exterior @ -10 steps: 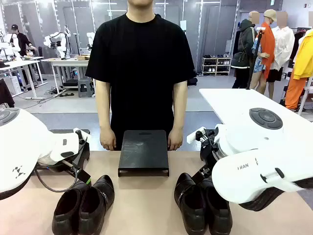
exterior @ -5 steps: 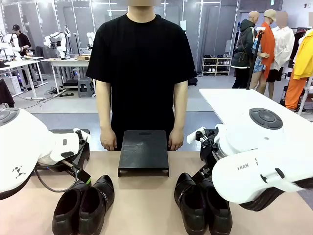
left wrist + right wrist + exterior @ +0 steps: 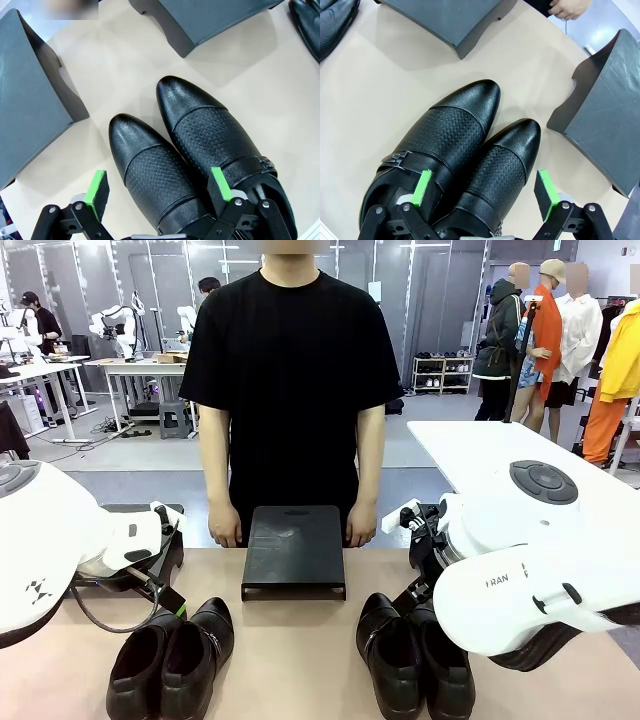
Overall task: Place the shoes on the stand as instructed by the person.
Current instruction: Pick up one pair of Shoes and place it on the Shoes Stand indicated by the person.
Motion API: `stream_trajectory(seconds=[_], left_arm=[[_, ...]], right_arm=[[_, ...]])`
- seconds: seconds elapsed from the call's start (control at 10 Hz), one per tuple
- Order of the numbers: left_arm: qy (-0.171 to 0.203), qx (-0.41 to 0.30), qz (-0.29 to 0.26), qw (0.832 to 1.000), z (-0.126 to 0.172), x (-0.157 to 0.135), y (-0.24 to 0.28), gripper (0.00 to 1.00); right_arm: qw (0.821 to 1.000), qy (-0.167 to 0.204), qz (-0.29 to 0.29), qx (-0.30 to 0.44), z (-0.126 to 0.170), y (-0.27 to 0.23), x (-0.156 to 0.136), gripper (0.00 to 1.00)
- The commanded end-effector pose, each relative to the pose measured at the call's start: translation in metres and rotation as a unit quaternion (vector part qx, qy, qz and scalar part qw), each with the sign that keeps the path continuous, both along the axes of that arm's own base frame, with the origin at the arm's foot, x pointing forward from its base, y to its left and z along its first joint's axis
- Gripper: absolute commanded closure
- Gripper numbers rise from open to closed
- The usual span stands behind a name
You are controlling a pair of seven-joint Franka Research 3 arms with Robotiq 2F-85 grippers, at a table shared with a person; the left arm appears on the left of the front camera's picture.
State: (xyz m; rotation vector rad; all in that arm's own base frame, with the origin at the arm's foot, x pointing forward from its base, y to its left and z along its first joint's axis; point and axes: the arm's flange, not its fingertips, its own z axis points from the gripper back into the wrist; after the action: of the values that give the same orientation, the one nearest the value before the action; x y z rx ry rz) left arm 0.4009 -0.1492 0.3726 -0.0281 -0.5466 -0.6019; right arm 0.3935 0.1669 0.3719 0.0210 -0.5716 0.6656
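- In the front view, the person [image 3: 290, 370] stood at the far edge of the table [image 3: 290, 660]. One hand [image 3: 222, 528] and the other hand [image 3: 360, 528] hung down at either far corner of the dark stand [image 3: 294, 550].
- The same view placed the left pair [image 3: 172, 660] of shoes near the table's front left and the right pair [image 3: 412, 655] near its front right. Both were toes toward the stand and well apart from it.
- From the front, the shoes read as plain glossy black. The left wrist view brought out perforated leather and a metal buckle [image 3: 262, 162] on the left pair.
- There the left gripper [image 3: 158, 186] hung released, its green pads spread wide. One pad sat outside the nearer shoe and the other over its mate; whether they touched the leather could not be told.
- The right wrist view showed the right gripper [image 3: 484, 190] likewise unclenched over the right pair. One pad was above a shoe's opening and the other was clear of the pair.
- That view also caught another stand just beside the right pair's toes.
- In the front view, the right arm [image 3: 530, 570] covered the toe of the right pair's outer shoe, and the picture's bottom edge cut off both pairs.
- Both wrist views cropped the stand to a corner.
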Motion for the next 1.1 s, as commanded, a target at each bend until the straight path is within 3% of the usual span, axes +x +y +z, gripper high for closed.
stream_trajectory(seconds=[0.0, 0.1, 0.3, 0.7, 1.0], left_arm=[[0.0, 0.0, 0.0, 1.0, 0.0, 0.0, 0.0, 0.0], [-0.001, 0.013, 0.022, 1.0, 0.015, 0.003, -0.001, 0.0], [0.034, -0.02, 0.001, 0.999, 0.052, -0.007, -0.004, 0.0], [0.144, -0.151, -0.039, 0.977, 0.118, -0.016, 0.02, 0.0], [0.204, -0.27, -0.1, 0.936, 0.156, -0.039, 0.089, 0.0]], right_arm=[[1.0, 0.0, -0.001, 0.001, 0.0, 0.0, 0.0, 0.0], [1.0, 0.0, 0.0, 0.0, 0.0, 0.0, 0.0, 0.0], [0.998, 0.038, -0.006, 0.043, 0.035, -0.005, -0.001, 0.0], [0.98, 0.12, 0.007, 0.161, 0.112, -0.035, -0.014, 0.0], [0.924, 0.202, 0.011, 0.326, 0.16, -0.118, -0.045, 0.0]])
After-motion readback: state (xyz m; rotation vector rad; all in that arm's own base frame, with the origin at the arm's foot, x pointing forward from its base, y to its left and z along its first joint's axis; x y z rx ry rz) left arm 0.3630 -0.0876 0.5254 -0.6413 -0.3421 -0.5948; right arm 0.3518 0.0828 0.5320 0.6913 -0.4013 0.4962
